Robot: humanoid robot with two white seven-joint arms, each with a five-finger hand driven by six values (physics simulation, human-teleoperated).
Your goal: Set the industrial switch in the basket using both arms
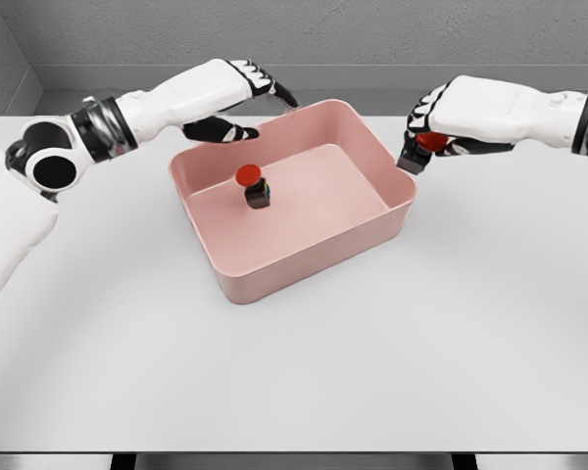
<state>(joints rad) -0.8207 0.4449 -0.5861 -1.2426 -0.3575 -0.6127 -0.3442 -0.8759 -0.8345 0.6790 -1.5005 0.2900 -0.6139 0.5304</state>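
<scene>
White table, pink basket centred.
Your right hand clamps second industrial switch at basket's 3 o'clock rim; left hand spread, empty.

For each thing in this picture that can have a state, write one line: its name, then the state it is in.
Pink basket: upright on the table, holding one switch.
Switch in the basket: standing upright, red button on top, free of both hands.
Second switch: held at the basket's right rim, not yet inside.
Left hand: open, fingers spread over the basket's far left rim.
Right hand: shut on the second switch.
</scene>
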